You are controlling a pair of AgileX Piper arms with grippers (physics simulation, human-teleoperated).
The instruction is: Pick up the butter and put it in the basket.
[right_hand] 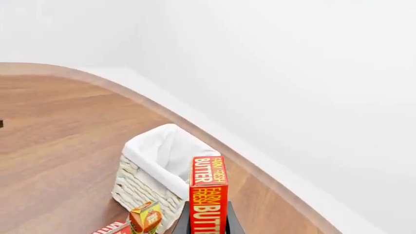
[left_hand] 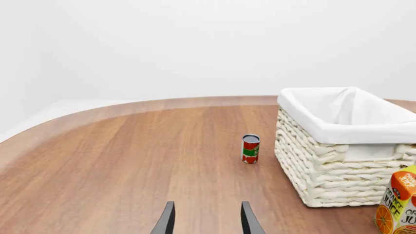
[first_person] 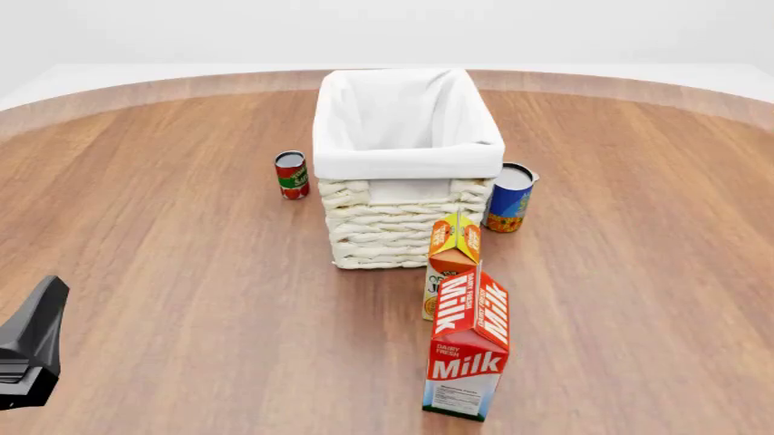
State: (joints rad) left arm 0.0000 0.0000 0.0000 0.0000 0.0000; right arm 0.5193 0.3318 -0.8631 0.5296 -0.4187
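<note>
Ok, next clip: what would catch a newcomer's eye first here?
The big cream wicker basket with its white liner, at the table's middle. Just in front of it stand the tall red Milk carton and the orange juice carton. In the right wrist view, the red butter box fills the foreground, clamped in the right tool, well above the table.

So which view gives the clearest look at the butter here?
The right wrist view: the butter stands upright between the right tool's fingers, lettering readable, with the basket beyond it. The front view and left wrist view show no butter at all.
</note>
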